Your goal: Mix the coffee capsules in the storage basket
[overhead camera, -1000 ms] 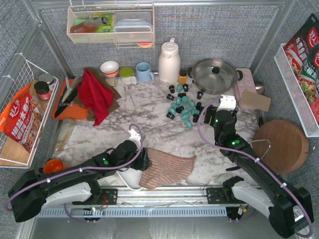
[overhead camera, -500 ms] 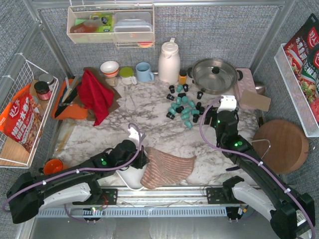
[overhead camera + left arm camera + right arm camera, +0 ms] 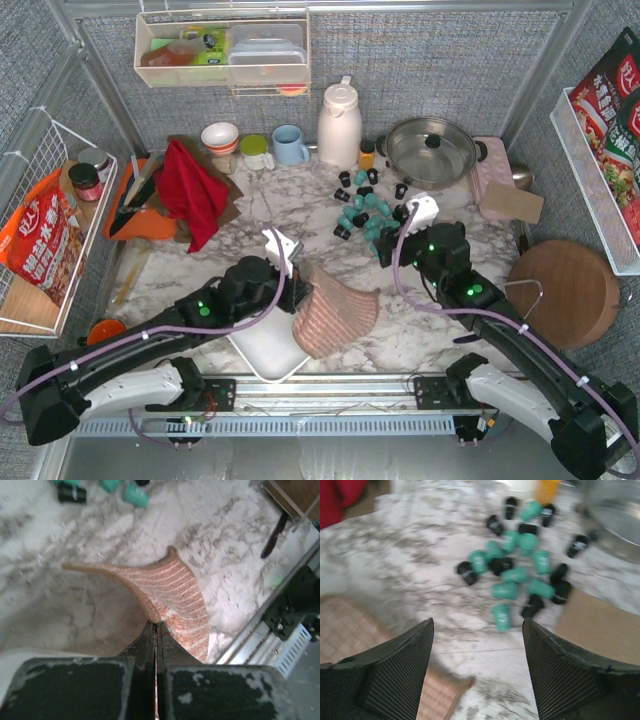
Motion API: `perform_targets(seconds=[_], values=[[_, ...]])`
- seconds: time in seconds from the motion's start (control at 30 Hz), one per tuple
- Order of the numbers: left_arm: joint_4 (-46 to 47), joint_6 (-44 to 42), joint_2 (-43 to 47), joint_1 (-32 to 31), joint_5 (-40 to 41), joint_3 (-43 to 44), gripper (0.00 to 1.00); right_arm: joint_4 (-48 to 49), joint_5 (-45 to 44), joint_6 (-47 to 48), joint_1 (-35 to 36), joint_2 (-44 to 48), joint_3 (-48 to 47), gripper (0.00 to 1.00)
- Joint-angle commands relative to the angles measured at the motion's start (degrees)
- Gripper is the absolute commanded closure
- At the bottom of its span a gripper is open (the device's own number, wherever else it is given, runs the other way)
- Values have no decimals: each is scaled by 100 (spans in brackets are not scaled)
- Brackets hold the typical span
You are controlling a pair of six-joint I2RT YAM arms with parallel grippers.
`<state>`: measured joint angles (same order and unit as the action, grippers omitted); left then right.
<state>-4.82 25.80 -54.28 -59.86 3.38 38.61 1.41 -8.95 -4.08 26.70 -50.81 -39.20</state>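
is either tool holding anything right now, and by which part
The left tool pinches the pink-and-tan striped cloth by its left edge, with that side raised. The right tool is open and holds nothing.

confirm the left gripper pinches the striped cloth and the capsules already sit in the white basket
Not quite: the coffee capsules lie loose on the marble table, not in the storage basket, as the top external view shows. The left gripper does pinch the striped cloth.
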Motion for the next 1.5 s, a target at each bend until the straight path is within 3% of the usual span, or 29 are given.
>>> perform_targets(seconds=[0.0,0.23,0.5,0.7,0.77,0.87,0.93,0.97,1.03,1.17,1.3,1.47], values=[[540,-748,-269,9,631,405,100,579,1875,409,296,4,139,25],[937,-1423,-770,26,1179,1208,100,786,3103,831,739,36,149,25],[1168,-1773,-1137,35,731,1752,100,1167,3459,962,850,-344,190,25],[1226,-1802,-1180,32,507,1806,100,1225,3208,1135,977,-832,18,29],[1222,-1826,-1129,35,531,1766,100,1137,2970,1177,999,-902,-34,38],[1198,-1858,-1022,33,698,1664,100,1024,2611,1193,1010,-887,-70,98],[1179,-1847,-949,35,922,1558,98,955,2143,1135,1012,-821,-78,100],[1182,-1836,-904,35,1079,1494,89,894,1803,1092,1013,-783,-99,100],[1177,-1760,-803,35,1445,1334,57,744,950,1036,1012,-712,-176,100],[1140,-1598,-563,33,2189,957,3,677,-1591,934,987,-583,-351,100],[769,-1474,-300,31,2703,730,1,955,-3632,1038,808,-349,-401,100],[412,-1315,76,33,3172,427,1,1245,-4580,899,172,-14,-254,100]])
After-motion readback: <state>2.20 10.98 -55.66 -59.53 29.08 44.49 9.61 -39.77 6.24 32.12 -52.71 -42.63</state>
